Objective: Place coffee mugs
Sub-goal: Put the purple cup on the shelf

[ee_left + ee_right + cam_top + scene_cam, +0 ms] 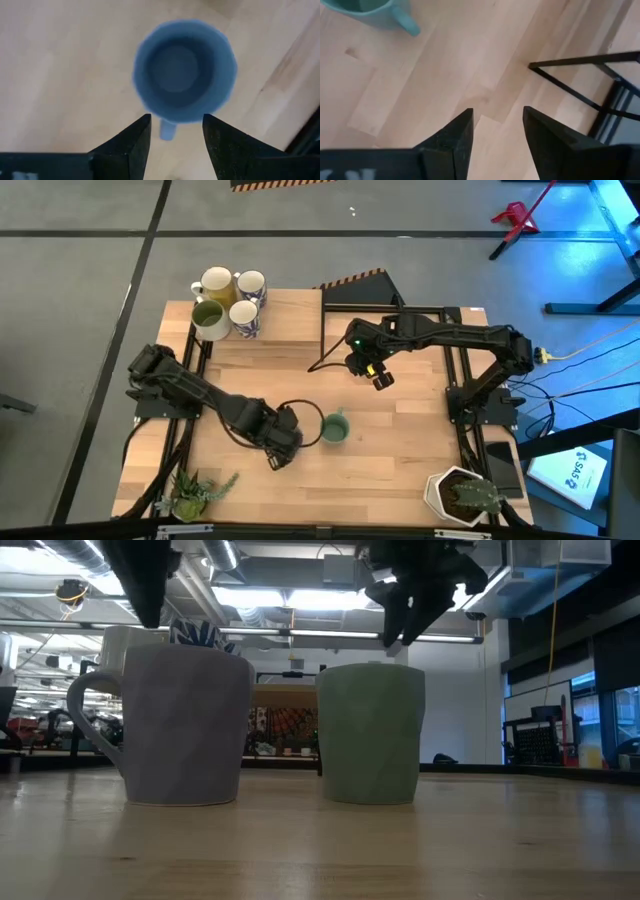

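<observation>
The purple-blue mug (184,70) stands upright on the table, handle (168,130) toward my left gripper (175,117). That gripper is open and hovers above it, its fingers well above the handle without touching. In the high view my left gripper (285,435) covers this mug. The sage green mug (335,428) stands just right of it; the low view shows both side by side, the purple-blue mug (180,725) and the sage green mug (370,735). My right gripper (378,377) is open, raised over bare table beyond the green mug (370,10). The other mugs (228,300) stand grouped at the far left corner.
A white plant pot (460,495) sits at the near right corner and a small green plant (195,490) at the near left corner. A black frame (385,308) runs along the far edge. Bare wood (400,440) lies right of the green mug.
</observation>
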Controlling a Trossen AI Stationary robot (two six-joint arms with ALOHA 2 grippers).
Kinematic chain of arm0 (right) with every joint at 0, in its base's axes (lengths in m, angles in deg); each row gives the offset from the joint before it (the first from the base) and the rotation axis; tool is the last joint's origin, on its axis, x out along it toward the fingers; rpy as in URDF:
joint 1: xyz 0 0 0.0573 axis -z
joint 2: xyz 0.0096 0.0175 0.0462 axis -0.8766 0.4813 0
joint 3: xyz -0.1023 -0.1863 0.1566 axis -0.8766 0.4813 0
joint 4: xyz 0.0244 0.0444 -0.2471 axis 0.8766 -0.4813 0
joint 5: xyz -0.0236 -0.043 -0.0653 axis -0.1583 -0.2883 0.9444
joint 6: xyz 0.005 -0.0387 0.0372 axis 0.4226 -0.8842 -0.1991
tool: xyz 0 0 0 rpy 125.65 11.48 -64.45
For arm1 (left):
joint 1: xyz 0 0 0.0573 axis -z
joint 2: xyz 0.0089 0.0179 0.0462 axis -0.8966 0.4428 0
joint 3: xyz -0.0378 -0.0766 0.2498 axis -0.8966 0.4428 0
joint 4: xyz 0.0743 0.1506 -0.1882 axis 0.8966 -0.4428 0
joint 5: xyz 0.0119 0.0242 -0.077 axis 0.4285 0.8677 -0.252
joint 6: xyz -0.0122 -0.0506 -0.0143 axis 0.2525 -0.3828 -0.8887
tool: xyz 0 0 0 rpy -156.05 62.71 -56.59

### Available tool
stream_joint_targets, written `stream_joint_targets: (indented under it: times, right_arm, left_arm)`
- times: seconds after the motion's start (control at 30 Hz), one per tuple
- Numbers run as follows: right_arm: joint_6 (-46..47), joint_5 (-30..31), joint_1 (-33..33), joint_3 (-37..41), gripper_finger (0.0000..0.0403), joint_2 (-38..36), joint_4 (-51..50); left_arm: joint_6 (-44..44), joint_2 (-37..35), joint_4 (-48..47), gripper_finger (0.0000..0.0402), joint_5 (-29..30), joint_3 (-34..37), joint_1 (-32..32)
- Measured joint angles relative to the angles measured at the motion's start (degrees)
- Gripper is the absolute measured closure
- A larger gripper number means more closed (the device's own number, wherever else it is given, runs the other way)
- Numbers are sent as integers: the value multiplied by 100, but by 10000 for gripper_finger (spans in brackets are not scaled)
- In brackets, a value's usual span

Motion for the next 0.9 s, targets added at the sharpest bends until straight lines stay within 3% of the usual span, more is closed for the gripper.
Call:
stream_joint_targets:
  times: [0.1,0.23,0.33,0.53,0.67,0.77,0.9]
  right_arm:
    - [-18,137,6,0,240,-131,4]
    - [38,271,6,-2,240,-256,11]
    - [96,269,6,-2,240,-345,12]
    - [130,285,6,-2,240,-376,-7]
    - [136,461,0,-2,240,-376,-94]
    - [146,658,-3,-2,240,-405,-136]
    - [149,936,-3,-6,240,-499,-189]
  left_arm:
    - [-437,-301,601,228,128,478,55]
    - [-795,-403,690,228,230,1026,-47]
    - [-815,-418,833,228,114,1296,-157]
    - [-768,-416,2113,227,-2,1733,-369]
    - [-818,-416,2110,235,-74,1850,-468]
    - [-826,-416,2116,267,-136,1894,-563]
    - [-946,-416,2144,361,-87,1977,-661]
